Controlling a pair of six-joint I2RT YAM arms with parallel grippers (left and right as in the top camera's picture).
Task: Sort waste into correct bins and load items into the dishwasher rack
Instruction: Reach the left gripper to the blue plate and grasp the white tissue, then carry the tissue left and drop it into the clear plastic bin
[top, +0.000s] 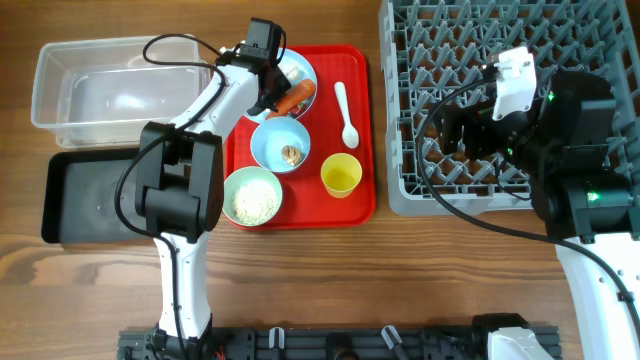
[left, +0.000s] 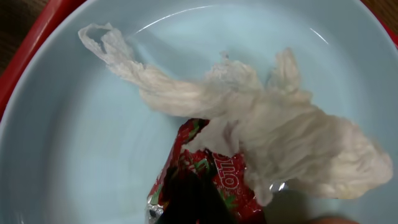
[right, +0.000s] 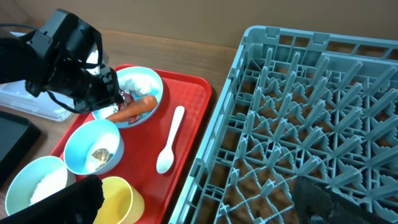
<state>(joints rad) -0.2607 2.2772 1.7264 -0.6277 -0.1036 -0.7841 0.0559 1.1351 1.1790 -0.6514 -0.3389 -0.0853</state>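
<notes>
My left gripper (top: 268, 85) is down in the pale blue plate (top: 303, 68) at the back of the red tray. In the left wrist view its dark fingers (left: 191, 196) are closed on the red-and-white wrapper (left: 227, 177), beside the white tissue wad (left: 273, 124). The carrot piece (top: 294, 98) lies on the plate's front rim. One bowl (top: 268, 150) holds a brown scrap (top: 291, 154); the other bowl (top: 232, 188) holds rice (top: 254, 202). The yellow cup (top: 341, 176) and white spoon (top: 346, 114) sit on the tray. My right gripper (right: 199, 205) is open and empty above the grey rack (top: 500, 60).
The clear tub (top: 60, 80) stands at the back left, with the black tray (top: 60, 170) in front of it. The flat red serving tray (top: 355, 205) lies between them and the rack. The left arm's cable loops over the tub.
</notes>
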